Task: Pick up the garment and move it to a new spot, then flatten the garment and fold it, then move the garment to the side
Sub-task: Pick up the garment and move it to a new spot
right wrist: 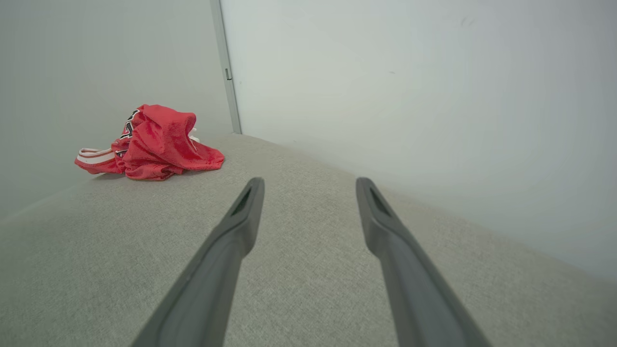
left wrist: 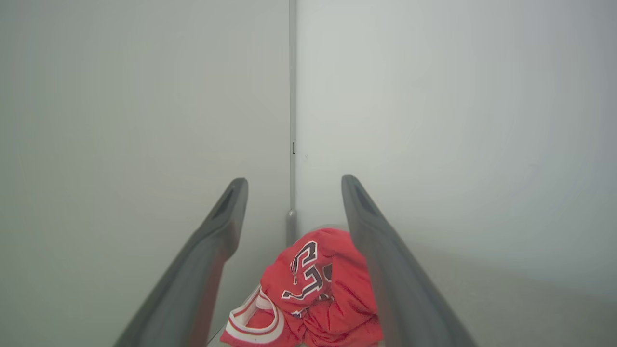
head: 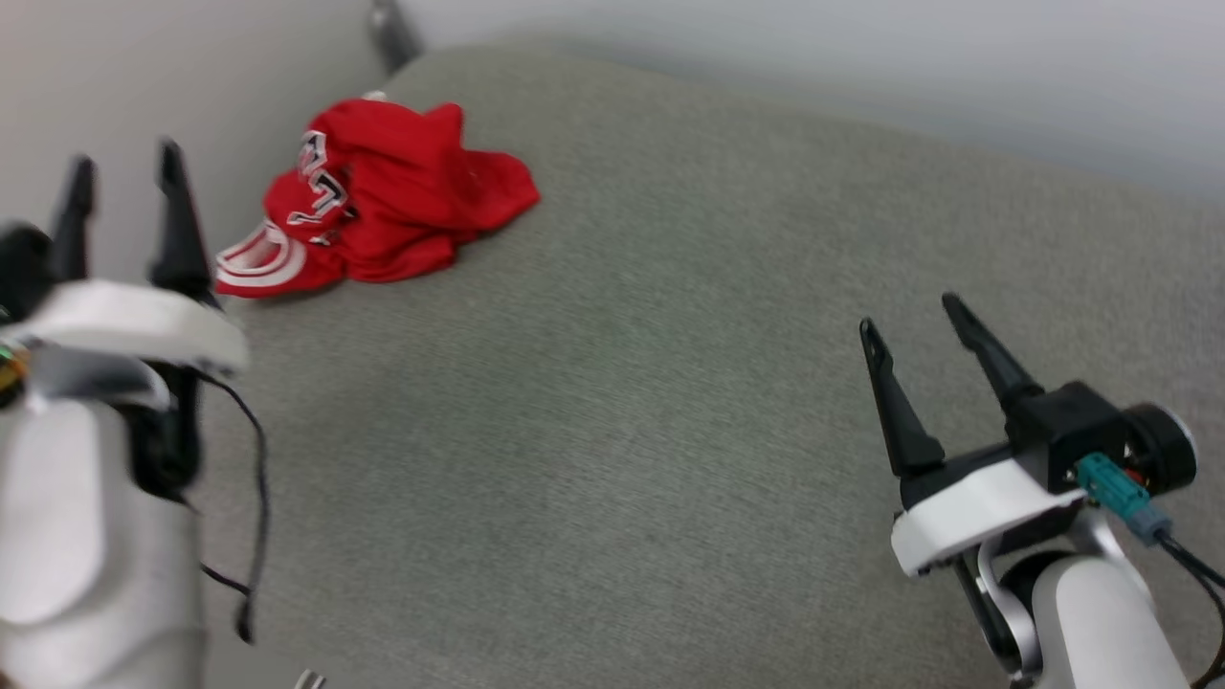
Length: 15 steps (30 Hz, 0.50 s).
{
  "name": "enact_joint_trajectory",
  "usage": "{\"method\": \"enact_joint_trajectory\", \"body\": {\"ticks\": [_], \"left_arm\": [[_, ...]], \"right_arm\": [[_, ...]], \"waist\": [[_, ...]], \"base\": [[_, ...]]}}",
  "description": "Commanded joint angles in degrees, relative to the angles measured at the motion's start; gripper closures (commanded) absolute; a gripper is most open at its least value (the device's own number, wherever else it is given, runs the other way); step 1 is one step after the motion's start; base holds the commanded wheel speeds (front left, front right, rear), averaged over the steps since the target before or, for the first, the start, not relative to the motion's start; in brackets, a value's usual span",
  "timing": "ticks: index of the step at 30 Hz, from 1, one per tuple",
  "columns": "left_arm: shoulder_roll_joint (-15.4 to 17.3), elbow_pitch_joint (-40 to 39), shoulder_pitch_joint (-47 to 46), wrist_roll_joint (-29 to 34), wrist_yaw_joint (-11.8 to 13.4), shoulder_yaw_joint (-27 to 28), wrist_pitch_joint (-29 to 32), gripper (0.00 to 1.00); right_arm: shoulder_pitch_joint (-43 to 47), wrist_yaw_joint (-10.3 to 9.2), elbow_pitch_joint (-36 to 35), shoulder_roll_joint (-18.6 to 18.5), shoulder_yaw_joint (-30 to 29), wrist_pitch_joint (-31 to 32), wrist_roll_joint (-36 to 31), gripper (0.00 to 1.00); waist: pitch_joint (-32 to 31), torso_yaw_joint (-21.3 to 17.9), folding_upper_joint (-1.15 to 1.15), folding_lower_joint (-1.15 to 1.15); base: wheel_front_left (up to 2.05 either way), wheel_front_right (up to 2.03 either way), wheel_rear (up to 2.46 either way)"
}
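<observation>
**A:** Two arms, both empty. The left end effector point(head: 125, 155) is spread wide just beside the garment point(head: 402, 191). The right end effector point(head: 908, 312) is just as wide and well apart from the garment.

**B:** How does the garment lie?

**A:** It's bunched in a heap on the desk point(head: 622, 431), with the lettering up and the striped trim point(head: 256, 260) toward the left arm. Nothing touches it.

**B:** So it's step one?

**A:** I'd say so: the pick-up hasn't begun. In the left wrist view the garment sits low between the fingers point(left wrist: 214, 241), so that arm is lined up. Next it needs to drop onto the heap and close on a thick fold, not the thin trim.

**B:** What about the edges?

**A:** The desk edge runs just beside the garment on the trim side. The wall seam point(left wrist: 292, 96) stands close behind the garment, with walls on both sides of it. That leaves little room there, and a deep reach risks knocking a wall.

**B:** And open room?

**A:** From the garment toward the right arm the desk is bare, with plenty of space for setting down, flattening and folding.
</observation>
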Motion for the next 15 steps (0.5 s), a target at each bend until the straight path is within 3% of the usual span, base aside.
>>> {"method": "enact_joint_trajectory", "body": {"ticks": [1, 8, 15], "left_arm": [[0.79, 0.08, -1.28, -0.42, -0.12, 0.38, 0.63, 0.00], [10.89, 4.93, -12.74, -8.00, -1.67, 0.98, 18.02, 0.00], [19.35, 10.49, -16.81, -17.31, -1.97, -0.77, 37.28, 0.00]], "right_arm": [[-1.52, -0.03, -0.51, -0.09, 0.06, -0.06, -0.29, 0.00], [-5.88, -0.03, -2.22, -1.25, 0.57, 0.15, -1.47, 0.00], [-8.01, -0.03, -3.43, -0.71, 0.21, -0.35, -1.03, 0.00]], "waist": [[5.44, -5.25, 0.00, -0.01], [14.37, -11.61, 0.00, -0.01], [21.30, -14.97, 0.00, -0.01]], "base": [[0.00, 0.00, 0.00], [0.00, 0.00, 0.00], [0.00, 0.00, 0.00]]}}
